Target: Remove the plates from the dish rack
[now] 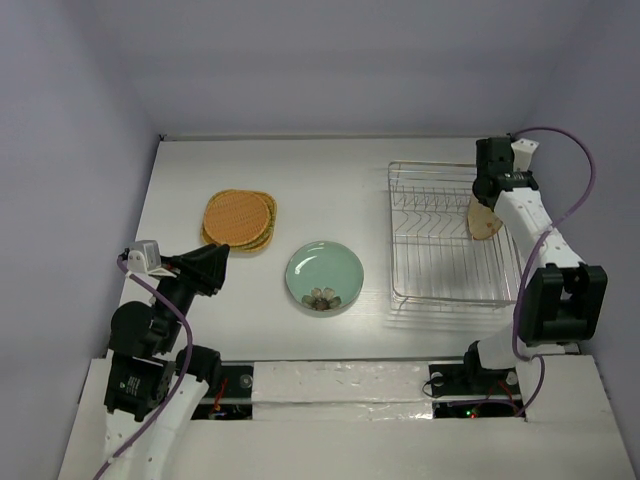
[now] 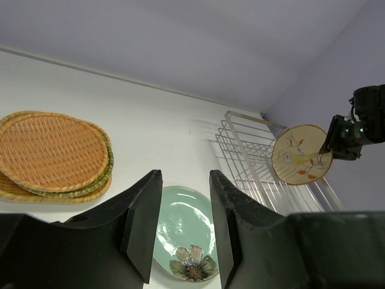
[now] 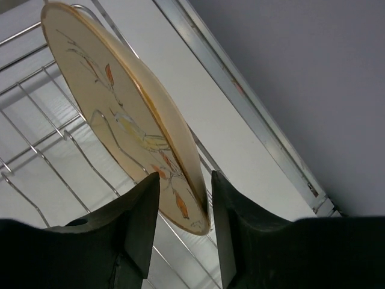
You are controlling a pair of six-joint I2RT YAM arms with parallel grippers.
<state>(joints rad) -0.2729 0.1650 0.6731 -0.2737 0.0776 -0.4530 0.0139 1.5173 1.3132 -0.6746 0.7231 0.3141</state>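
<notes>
A beige plate with floral print stands tilted in the silver wire dish rack at its right side. My right gripper is open, and its fingers straddle that plate's rim, which sits close to the right finger. A pale green plate with a flower motif lies flat on the table. Three orange woven-look plates are stacked at the left. My left gripper is open and empty, held above the table at its front left, in front of the stack.
The rack holds no other plate in view. Its rim and upright prongs surround the beige plate. Purple walls enclose the white table on three sides. The right arm's cable loops above the rack's right edge.
</notes>
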